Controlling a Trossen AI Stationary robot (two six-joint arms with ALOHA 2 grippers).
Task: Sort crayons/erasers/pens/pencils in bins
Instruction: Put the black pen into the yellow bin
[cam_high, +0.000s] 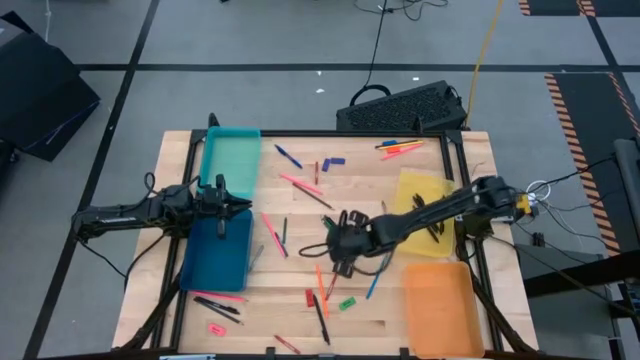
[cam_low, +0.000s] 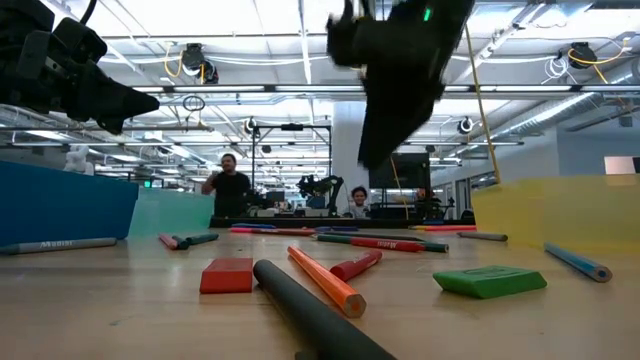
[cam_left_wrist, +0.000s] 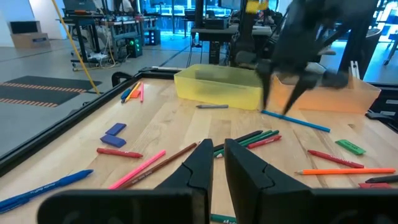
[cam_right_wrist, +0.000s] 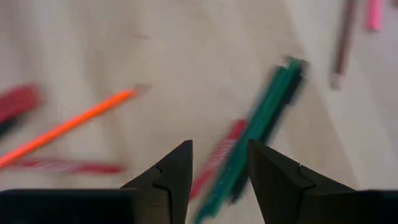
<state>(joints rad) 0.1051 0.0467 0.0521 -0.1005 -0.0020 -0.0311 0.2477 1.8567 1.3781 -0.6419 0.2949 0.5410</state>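
Note:
Pens, pencils, crayons and erasers lie scattered over the wooden table. My right gripper (cam_high: 335, 245) hangs open above the table's middle, fingers pointing down, over a bunch of green sticks (cam_right_wrist: 264, 118) and a red stick (cam_right_wrist: 217, 155); it touches nothing. An orange pencil (cam_right_wrist: 68, 124) lies beside them. My left gripper (cam_high: 240, 205) waits shut and empty between the teal bin (cam_high: 232, 155) and the dark blue bin (cam_high: 218, 250). The yellow bin (cam_high: 420, 195) and the orange bin (cam_high: 440, 305) stand on the right. A green eraser (cam_low: 490, 282) and a red eraser (cam_low: 227, 275) lie near the front.
A blue eraser (cam_left_wrist: 115, 129) and a blue pen (cam_high: 288, 156) lie toward the far edge. Orange and pink sticks (cam_high: 400, 150) sit at the far right. A black stick (cam_high: 321, 320) lies near the front, and a raised black rail (cam_high: 350, 133) frames the table.

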